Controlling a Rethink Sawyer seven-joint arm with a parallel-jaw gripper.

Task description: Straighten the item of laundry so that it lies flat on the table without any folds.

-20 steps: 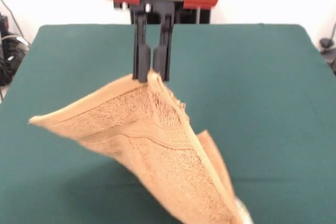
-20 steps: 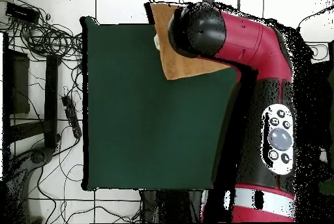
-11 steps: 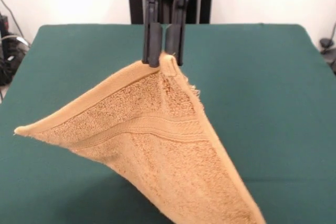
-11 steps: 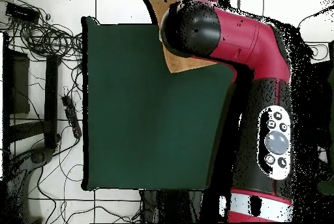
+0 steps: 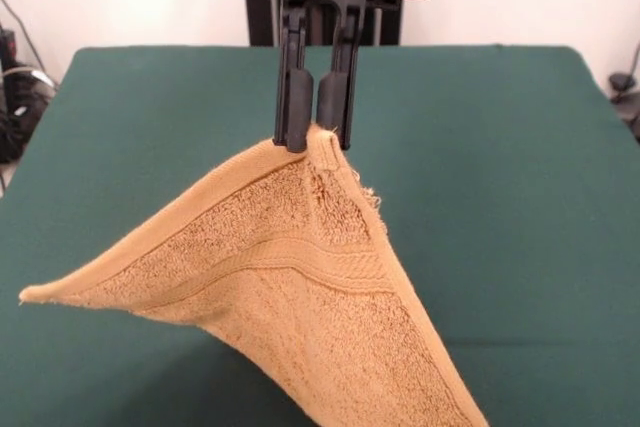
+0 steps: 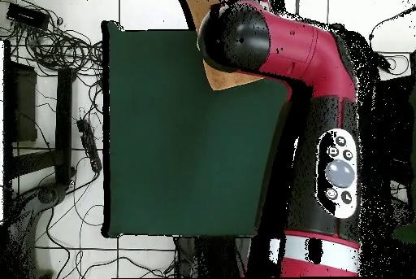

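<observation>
Over the near edge of the big dark green felt table [image 5: 520,207], about midway across in the front view, I've got the red and black Sawyer arm [image 6: 313,89] holding the small orange-tan fluffy terry towel [image 5: 290,297] up by one corner. Black two-finger gripper [image 5: 316,132] is pinched tight on that top corner, fingers pressed together on the cloth.

Change over the last second: gripper barely moved, but the towel has swung and opened. The left tip has dropped lower and spread further left; the cloth now hangs as one wide triangle instead of the doubled-over flap it showed earlier. Woven border band [image 5: 300,265] now reads clean across the face.

My read: the lift is shaking the fold out, good. Lower end runs off the bottom of the front view, so I can't tell if it touches the table. Overhead, only a small wedge of towel shows past the arm at the table's top edge. Not flat yet; still needs laying down and dragging out.
</observation>
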